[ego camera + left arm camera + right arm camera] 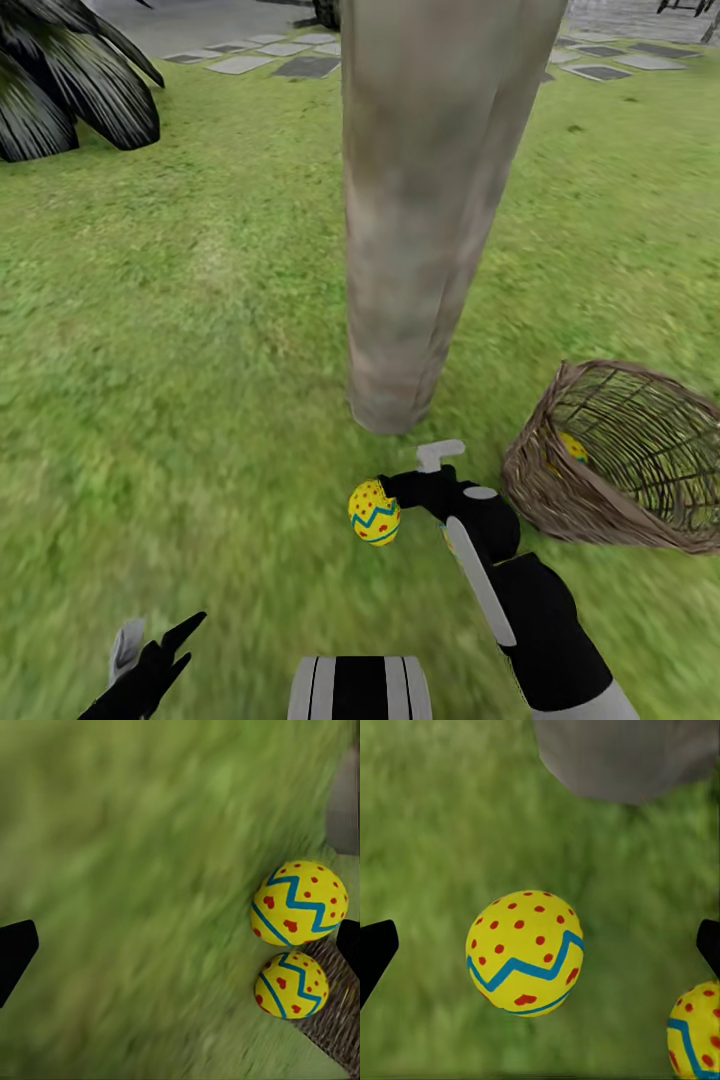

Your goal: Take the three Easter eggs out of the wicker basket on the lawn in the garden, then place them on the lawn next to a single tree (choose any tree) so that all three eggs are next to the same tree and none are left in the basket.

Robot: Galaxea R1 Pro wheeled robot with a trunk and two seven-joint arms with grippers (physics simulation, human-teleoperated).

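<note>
Egg [525, 952] sits right between my right pincer's [385, 497] wide-open fingers, held by nothing, low in the middle, just under the tree [430, 200].

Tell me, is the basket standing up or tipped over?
Tipped over. The wicker basket lies on its side on the lawn, its open mouth facing sideways, with one egg inside.
</note>
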